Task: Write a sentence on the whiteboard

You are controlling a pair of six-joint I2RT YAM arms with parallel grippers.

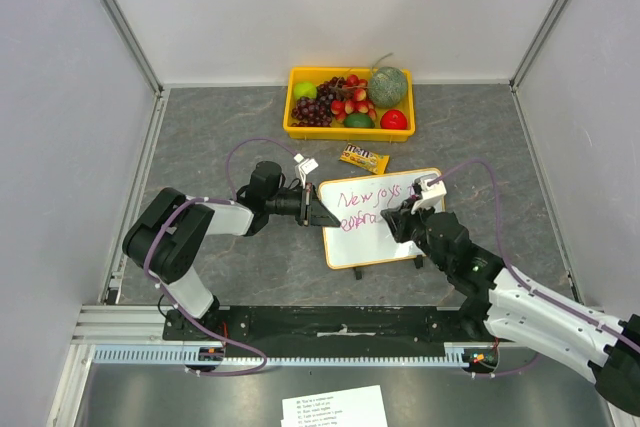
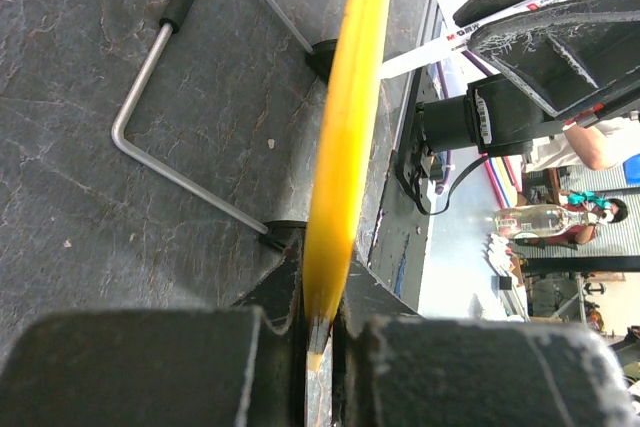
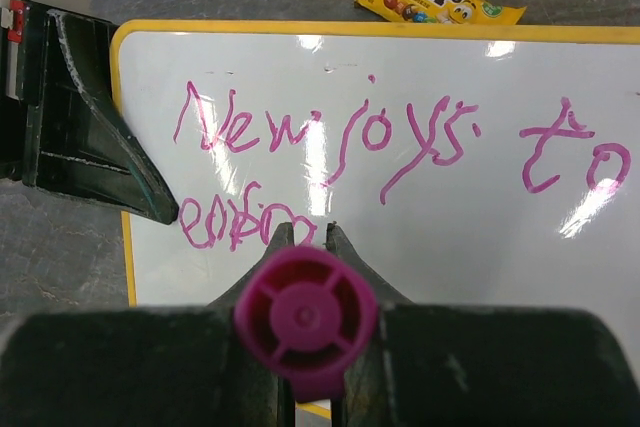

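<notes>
Right gripper (image 3: 305, 237): its jaws are closing narrowly around a marker (image 3: 305, 319), and it is hovering over the near middle of the board.
Marker: a round pink-purple plastic butt with a spoked end is facing the wrist camera; its tip is hiding below the fingers, so I cannot tell whether it is touching the board.
Left gripper (image 2: 315, 327): its two rough black fingers are pinching the board's left edge, with the yellow rim running between them.
Whiteboard (image 1: 400, 242): it is lying right of the table's centre, slightly skewed; a glossy white face is catching lamp glare, and it has a thin yellow-orange frame and rounded corners.
Sentence (image 3: 330, 132): thin pink-purple strokes are reading "New joys to" on the far line, while a second line is starting at the left and disappearing behind the right gripper's fingers.
In the way: the left gripper's wedge-shaped finger is overlapping the left rim, just beside the second line's first letter.
Wire stand (image 2: 170, 162): a bent grey metal rod with black sleeves is propping up the board from underneath.
Candy packet (image 1: 364, 158): yellow and crinkly, it is lying just beyond the board's far edge.
Fruit tray (image 1: 290, 107): yellow plastic, it is sitting at the far wall holding grapes, a melon and other fruit.
Paper sheet (image 1: 335, 409): white and printed, it is lying nearest of all, in front of the arm bases.
Table (image 1: 200, 137): it is showing a grey, slate-like surface.
</notes>
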